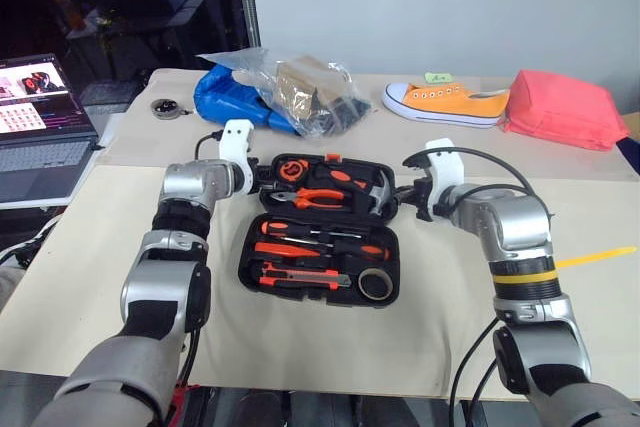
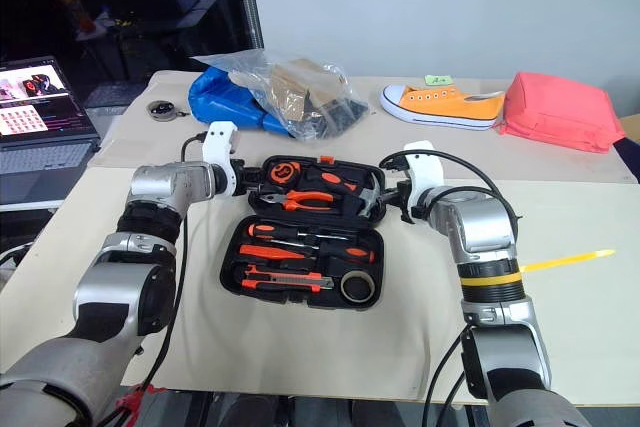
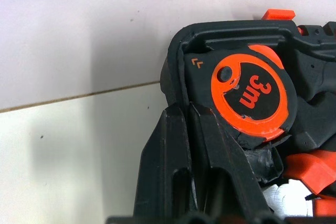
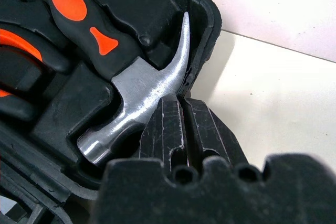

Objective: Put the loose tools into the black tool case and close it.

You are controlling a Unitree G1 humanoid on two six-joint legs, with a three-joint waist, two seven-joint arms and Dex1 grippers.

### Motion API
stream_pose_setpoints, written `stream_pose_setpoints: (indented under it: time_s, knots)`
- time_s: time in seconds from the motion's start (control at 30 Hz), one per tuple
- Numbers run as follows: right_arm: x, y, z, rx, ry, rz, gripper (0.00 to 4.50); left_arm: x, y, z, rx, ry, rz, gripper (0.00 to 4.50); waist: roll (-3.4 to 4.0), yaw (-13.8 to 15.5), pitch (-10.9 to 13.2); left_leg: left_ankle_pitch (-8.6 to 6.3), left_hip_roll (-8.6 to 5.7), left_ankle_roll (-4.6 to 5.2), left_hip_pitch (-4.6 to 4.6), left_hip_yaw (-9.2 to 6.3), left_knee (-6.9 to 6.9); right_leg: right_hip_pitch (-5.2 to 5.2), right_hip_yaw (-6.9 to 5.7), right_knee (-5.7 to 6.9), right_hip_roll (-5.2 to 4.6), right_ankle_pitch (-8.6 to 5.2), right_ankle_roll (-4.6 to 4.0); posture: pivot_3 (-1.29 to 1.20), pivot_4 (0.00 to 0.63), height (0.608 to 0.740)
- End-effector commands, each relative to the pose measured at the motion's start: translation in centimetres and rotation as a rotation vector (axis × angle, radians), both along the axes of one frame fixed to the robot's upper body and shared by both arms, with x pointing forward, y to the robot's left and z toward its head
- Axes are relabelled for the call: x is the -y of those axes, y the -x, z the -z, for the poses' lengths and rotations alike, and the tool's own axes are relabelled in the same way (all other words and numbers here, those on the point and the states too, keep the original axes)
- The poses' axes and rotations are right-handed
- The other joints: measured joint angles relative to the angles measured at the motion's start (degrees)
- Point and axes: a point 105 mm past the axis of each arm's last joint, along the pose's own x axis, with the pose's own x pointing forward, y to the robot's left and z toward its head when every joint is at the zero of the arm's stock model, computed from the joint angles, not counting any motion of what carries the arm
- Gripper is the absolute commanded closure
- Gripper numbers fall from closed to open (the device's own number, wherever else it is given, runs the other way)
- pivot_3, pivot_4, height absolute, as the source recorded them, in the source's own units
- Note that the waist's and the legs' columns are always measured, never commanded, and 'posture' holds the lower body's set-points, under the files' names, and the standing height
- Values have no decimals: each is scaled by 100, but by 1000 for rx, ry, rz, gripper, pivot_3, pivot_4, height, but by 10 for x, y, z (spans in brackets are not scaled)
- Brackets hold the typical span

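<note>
- Left eye view: we see the black tool case lying open in the middle of the table, lid half on the far side. The near half holds two black-and-orange screwdrivers, the slim orange tool, the utility knife and the tape roll. No loose tools show on the table, so we judge loading done and only closing left.
- Right eye view: our left gripper sits at the lid's left edge and our right gripper at its right edge. Pliers are seated in the lid. Blue bag, orange sneaker and red pouch lie at the back.
- Left wrist view: left fingers are pinched tight on the lid rim, just beside the 3m tape measure; orange latch is beyond.
- Right wrist view: right fingers are clamped narrow on the rim by the steel hammer claw. Next, in our judgement: swing the lid over, press the latch.
</note>
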Motion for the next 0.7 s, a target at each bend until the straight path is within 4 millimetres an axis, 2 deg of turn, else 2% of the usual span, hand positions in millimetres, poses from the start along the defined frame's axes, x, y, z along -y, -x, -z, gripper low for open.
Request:
stream_pose_setpoints:
  time_s: [0.03,0.07,0.23,0.27,0.3,0.33,0.4,0.53,0.63,0.7]
  knots:
    - [-26,7,-15,55,-14,-129,4500,15,9,-5,-4,56,51,4438,0,-1,0,0,0,0,1,1,0,0,1,2,-1,0,0,0,150,740]
    - [-26,8,-14,54,-11,-132,4500,14,10,-5,-4,57,45,4122,0,-1,0,0,0,0,1,0,0,0,1,2,-1,0,0,0,150,740]
    - [-21,8,-15,86,63,-130,2872,0,16,-11,37,33,1,2571,0,16,0,0,0,0,4,-1,4,1,1,11,-3,0,0,0,150,740]
    - [-18,9,-16,110,104,-134,2504,-6,16,-17,75,16,-6,2179,0,20,0,0,-1,-1,3,-2,6,1,1,13,-4,0,0,0,150,740]
    - [-17,9,-18,127,131,-138,2124,-10,17,-23,101,6,-9,2130,0,21,0,1,0,-1,5,-1,8,3,2,15,-4,0,0,0,150,740]
    - [-16,10,-19,142,154,-140,1852,-14,17,-26,128,-20,-10,2130,0,26,0,1,-1,-1,5,-2,9,3,2,17,-6,0,0,0,150,740]
    - [-15,11,-20,155,163,-137,1852,-18,18,-33,170,-40,-10,2130,0,18,0,1,-1,-2,3,-2,10,3,2,16,-6,0,0,0,150,740]
    - [-13,12,-22,180,166,-125,1805,-2,20,-56,259,2,115,3294,0,29,0,1,-1,-2,8,-3,10,6,1,12,-5,0,0,0,150,740]
    - [-12,12,-21,182,169,-121,1805,22,12,-57,233,-4,217,4434,0,63,0,1,-3,-2,7,-3,11,8,-1,11,-5,0,0,0,150,740]
    - [-12,11,-21,184,171,-121,1805,32,4,-51,202,-24,243,4434,0,115,0,2,-9,-2,5,-5,17,11,-8,-22,-6,0,0,0,150,740]
